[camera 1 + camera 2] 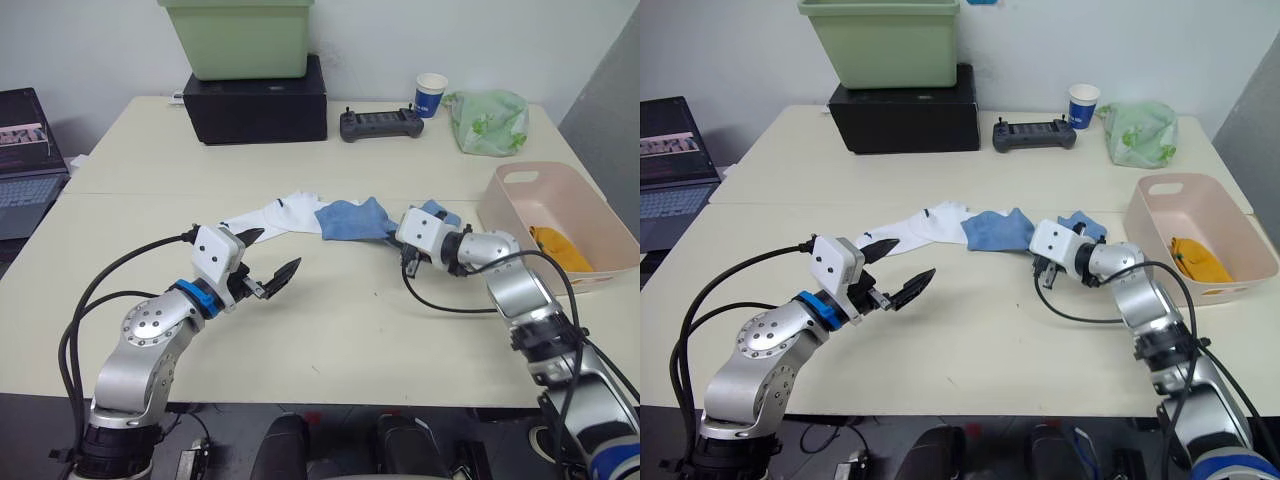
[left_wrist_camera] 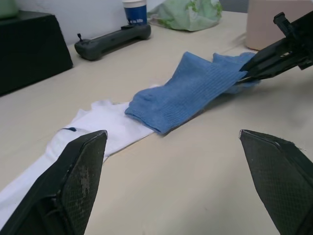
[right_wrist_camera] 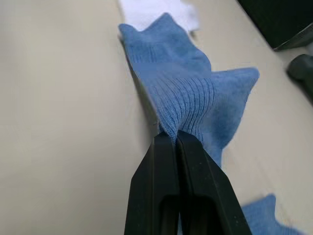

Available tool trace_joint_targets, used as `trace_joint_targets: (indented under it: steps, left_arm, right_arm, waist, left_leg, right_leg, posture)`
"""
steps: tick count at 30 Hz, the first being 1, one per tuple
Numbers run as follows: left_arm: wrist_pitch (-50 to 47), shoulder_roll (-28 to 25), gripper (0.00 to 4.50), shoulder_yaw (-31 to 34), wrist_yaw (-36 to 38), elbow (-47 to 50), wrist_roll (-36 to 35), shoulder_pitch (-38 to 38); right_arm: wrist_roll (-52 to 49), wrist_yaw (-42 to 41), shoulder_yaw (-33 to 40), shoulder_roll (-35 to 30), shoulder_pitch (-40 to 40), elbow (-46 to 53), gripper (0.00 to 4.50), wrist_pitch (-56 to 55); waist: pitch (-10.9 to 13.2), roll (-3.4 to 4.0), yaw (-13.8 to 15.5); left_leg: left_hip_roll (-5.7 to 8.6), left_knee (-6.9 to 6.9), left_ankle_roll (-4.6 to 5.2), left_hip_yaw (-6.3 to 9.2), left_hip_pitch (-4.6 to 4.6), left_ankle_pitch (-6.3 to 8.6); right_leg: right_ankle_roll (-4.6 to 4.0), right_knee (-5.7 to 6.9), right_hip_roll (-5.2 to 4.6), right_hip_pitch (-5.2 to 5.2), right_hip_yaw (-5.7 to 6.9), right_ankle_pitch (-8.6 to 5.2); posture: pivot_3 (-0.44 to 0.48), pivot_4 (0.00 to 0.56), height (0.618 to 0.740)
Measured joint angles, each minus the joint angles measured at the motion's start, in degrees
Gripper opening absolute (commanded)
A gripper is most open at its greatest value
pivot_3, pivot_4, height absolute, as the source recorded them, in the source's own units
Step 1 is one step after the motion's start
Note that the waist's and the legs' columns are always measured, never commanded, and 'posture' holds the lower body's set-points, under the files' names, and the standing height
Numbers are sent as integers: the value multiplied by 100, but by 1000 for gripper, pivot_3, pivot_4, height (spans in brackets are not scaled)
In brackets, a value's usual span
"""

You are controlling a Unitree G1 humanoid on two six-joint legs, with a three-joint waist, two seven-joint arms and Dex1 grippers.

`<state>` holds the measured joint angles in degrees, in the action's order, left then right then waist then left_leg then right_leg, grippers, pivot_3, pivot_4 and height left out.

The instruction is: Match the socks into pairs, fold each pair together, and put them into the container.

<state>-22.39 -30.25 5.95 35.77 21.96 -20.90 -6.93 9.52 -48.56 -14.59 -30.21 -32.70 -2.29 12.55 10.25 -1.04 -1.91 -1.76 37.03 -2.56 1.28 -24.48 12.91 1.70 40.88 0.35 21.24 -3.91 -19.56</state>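
In the head views, the soft light blue ribbed sock [image 1: 355,219] lay at the centre of the frame, its long axis running left to right across the pale table [image 1: 330,330], one end overlapping the white sock with a dark mark [image 1: 268,215] to its left. The right gripper [image 1: 398,240] sat at the blue sock's right end, much nearer to it than the left gripper [image 1: 270,264], which hovered lower left with its fingers spread apart and nothing between them. The pale pink plastic tub [image 1: 515,225] stood at the right edge, with mustard-orange socks [image 1: 560,248] already inside. In the left wrist view, the two black fingers rose wide apart at the bottom corners, and the blue sock stretched diagonally ahead toward the upper right. In the right wrist view, the fingers [image 3: 195,181] were pressed together, clamped on the blue sock's edge, the fabric trailing away toward the upper left. Judging from this, the tub lay to the right of the held sock.
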Motion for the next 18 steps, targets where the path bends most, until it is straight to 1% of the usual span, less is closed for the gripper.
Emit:
trace_joint_targets:
  steps: [3,5,6,8,9,12,14,16,18]
  left_arm:
    - [-109,-137,4500,17,141,-1,-114,-17]
    - [-195,-256,4500,1,295,-43,-173,-64]
    - [-220,-276,4500,-6,353,-103,-172,-110]
    - [-233,-266,4500,-75,374,-240,-171,-238]
    - [-233,-263,4500,-101,377,-240,-171,-259]
    - [-234,-264,4500,-130,452,-240,-174,-292]
    - [-234,-267,4500,-130,498,-243,-174,-286]
    - [-231,-269,4500,-129,527,-247,-174,-276]
    - [-230,-271,4500,-129,559,-252,-174,-269]
  right_arm:
    - [-23,-107,17,-190,326,738,13,440]
    - [-69,-68,63,-219,762,1239,13,678]
    - [-74,-16,19,-193,956,1337,13,715]
    - [-61,130,-18,-107,1180,1350,471,773]
    - [-65,133,-22,-110,1195,1354,612,799]
    - [-238,50,56,-247,1200,1652,1715,956]
    - [-324,3,126,-316,1203,1803,2259,1037]
    - [-429,-28,213,-428,1225,1968,2943,1084]
    - [-590,-70,278,-460,1244,2127,2943,1194]
  waist:
    - [0,0,0]
    - [-1,-1,8]
    - [0,-2,8]
    - [1,-3,9]
    - [2,-4,8]
    - [2,-4,0]
    - [2,-4,4]
    - [2,-4,7]
    - [2,-4,2]
  left_leg:
    - [-2,-1,0,4,1,0]
    - [-3,-3,0,8,1,0]
    - [-1,-3,0,7,0,0]
    - [3,-1,0,3,0,0]
    - [6,0,0,0,0,0]
    - [3,0,0,2,1,0]
    - [2,-2,0,5,1,0]
    - [2,-3,0,5,1,0]
    - [2,-2,0,4,1,0]
  right_leg:
    - [0,-2,5,-2,3,0]
    - [1,-6,5,-4,7,-1]
    - [1,-7,5,-4,8,-1]
    - [1,-5,5,-4,7,-1]
    - [1,-4,5,-4,8,-1]
    - [1,-5,5,-4,10,-1]
    - [1,-6,5,-3,9,-1]
    - [1,-7,5,-4,8,-1]
    - [1,-7,5,-4,8,-1]
  posture:
    - [0,150,740]
    - [0,150,740]
    - [0,150,740]
    - [0,150,740]
    - [0,150,740]
    - [0,150,740]
    - [0,150,740]
    - [0,150,740]
    - [0,150,740]
